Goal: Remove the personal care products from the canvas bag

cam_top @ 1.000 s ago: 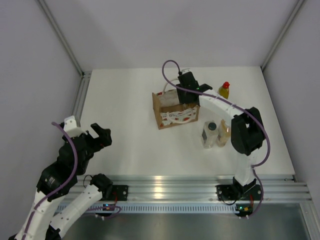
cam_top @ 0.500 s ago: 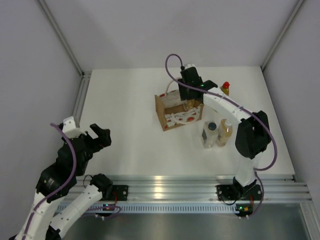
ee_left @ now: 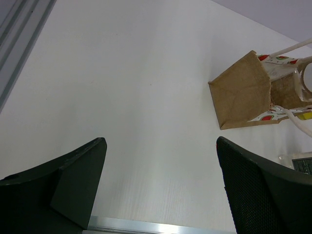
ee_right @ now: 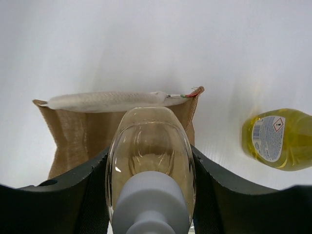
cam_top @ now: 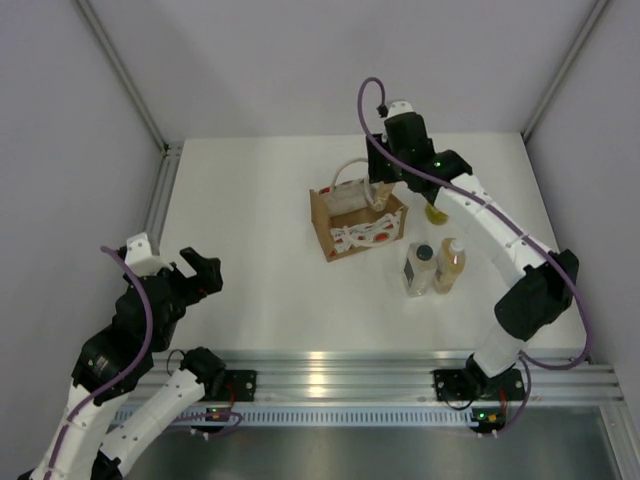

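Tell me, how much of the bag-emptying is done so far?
Already out on the table: the clear bottle, one amber bottle and the yellow bottle. The right jaws are shut on the second amber bottle, held over the canvas bag. Left: setting it down.

The left gripper hangs wide open on its folded arm; the outstretched right gripper clamps an amber white-capped bottle.

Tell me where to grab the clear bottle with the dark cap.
Probably the body just below the dark cap, coming straight down from above: the clear bottle stands upright. Close on its near and far faces, since an amber bottle stands close on its right.
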Motion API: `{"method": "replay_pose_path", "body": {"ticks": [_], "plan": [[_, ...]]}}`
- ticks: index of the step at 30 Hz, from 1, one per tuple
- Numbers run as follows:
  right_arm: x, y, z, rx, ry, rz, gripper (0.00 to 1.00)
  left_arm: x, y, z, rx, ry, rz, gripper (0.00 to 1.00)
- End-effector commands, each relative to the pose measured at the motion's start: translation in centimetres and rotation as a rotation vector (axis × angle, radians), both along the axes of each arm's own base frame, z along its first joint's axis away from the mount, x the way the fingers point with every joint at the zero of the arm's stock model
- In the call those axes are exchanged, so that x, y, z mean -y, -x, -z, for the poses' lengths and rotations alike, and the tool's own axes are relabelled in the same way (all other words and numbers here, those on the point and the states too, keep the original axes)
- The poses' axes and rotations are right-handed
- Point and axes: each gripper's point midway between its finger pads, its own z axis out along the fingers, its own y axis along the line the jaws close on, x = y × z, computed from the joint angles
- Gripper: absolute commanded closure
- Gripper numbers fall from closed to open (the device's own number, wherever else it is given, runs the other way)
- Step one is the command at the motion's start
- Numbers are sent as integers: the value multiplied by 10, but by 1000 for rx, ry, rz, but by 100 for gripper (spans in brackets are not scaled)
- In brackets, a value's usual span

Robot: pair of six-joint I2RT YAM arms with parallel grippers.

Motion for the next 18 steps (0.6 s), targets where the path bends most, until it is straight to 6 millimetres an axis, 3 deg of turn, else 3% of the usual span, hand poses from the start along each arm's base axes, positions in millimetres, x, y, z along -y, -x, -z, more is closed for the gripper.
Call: {"method": "replay_pose_path", "body": {"ticks": [1, 8, 14, 15, 17, 18], "plan": [[20, 6, -120, 255, -162, 23, 100, 0, -2, -6, 30, 18, -6, 2], [76, 16, -158, 315, -235, 87, 100, 0, -2, -6, 30, 16, -6, 2], [149, 27, -178, 358, -217, 225, 100, 0, -2, -6, 30, 17, -4, 2], [169, 27, -180, 368, -209, 276, 100, 1, -2, -6, 30, 15, -4, 2], [190, 37, -186, 387, -213, 322, 100, 1, -2, -6, 30, 17, -4, 2], [210, 44, -190, 402, -214, 374, 100, 1, -2, -6, 29, 16, -2, 2]]}}
